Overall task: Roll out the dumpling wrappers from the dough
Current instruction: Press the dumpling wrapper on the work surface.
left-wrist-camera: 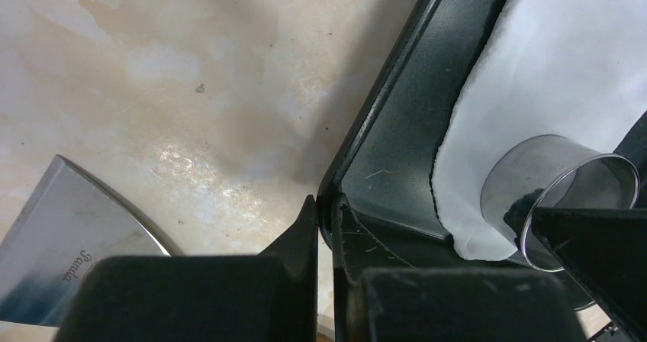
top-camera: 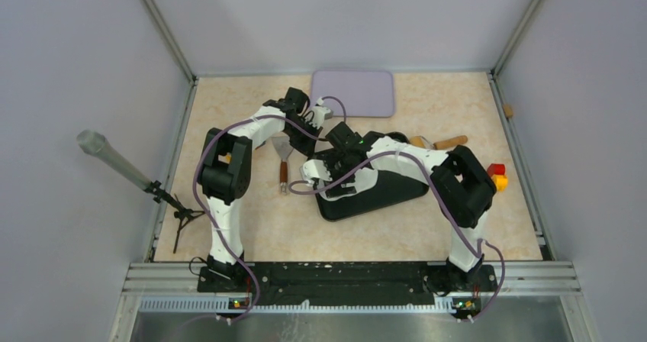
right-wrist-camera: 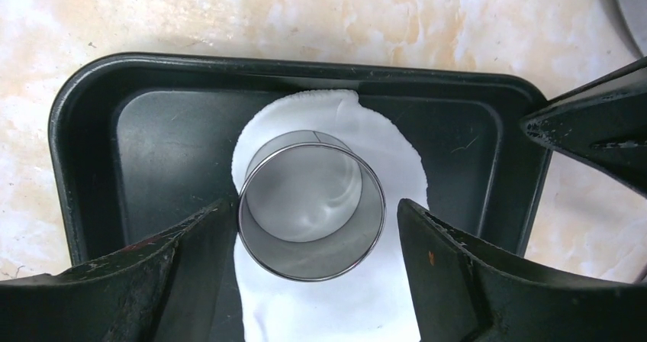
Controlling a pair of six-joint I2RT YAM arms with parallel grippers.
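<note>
Marble tabletop [right-wrist-camera: 381, 14], black tray [right-wrist-camera: 91, 128], dough [right-wrist-camera: 381, 151] under ring cutter [right-wrist-camera: 305, 264] between spread right pincer [right-wrist-camera: 314, 206], left pincer [left-wrist-camera: 326, 224] clamped on tray rim

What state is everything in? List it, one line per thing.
tray: flat, one rim clamped.
dough: flattened sheet in tray, no holes visible.
cutter: upright on dough.
left fingers: shut on tray rim.
right fingers: open, straddling cutter.
scraper: lying flat, untouched.
</note>
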